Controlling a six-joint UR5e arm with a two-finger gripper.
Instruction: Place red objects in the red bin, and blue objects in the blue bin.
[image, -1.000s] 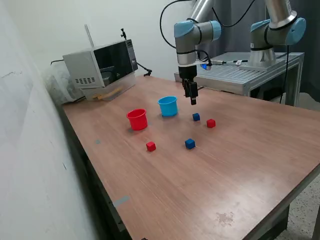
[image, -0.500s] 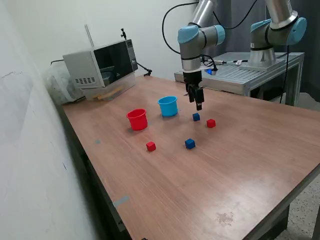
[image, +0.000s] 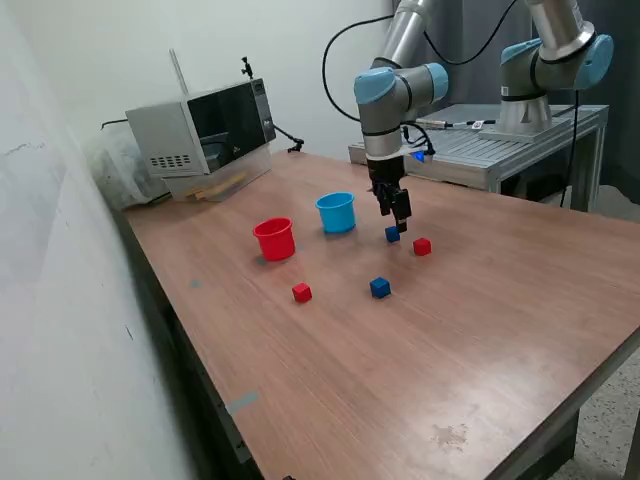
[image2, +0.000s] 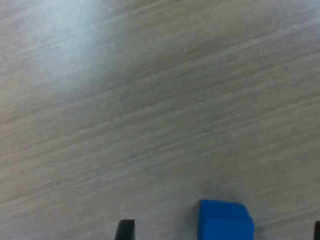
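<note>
My gripper hangs low over a dark blue cube, almost down on it. In the wrist view that blue cube lies on the wood between my two fingertips, which stand wide apart; the gripper is open and holds nothing. A second blue cube sits nearer the front. One red cube lies just to the exterior view's right of my gripper, another red cube toward the left. The red bin and the blue bin stand upright side by side, left of my gripper.
A microwave sits at the table's back left corner with a tray in front of it. A second robot arm stands on a metal table behind. The wooden table's front edge drops off at the lower right.
My gripper has moved mostly down, to just above the blue cube. The cubes and bins have not moved.
</note>
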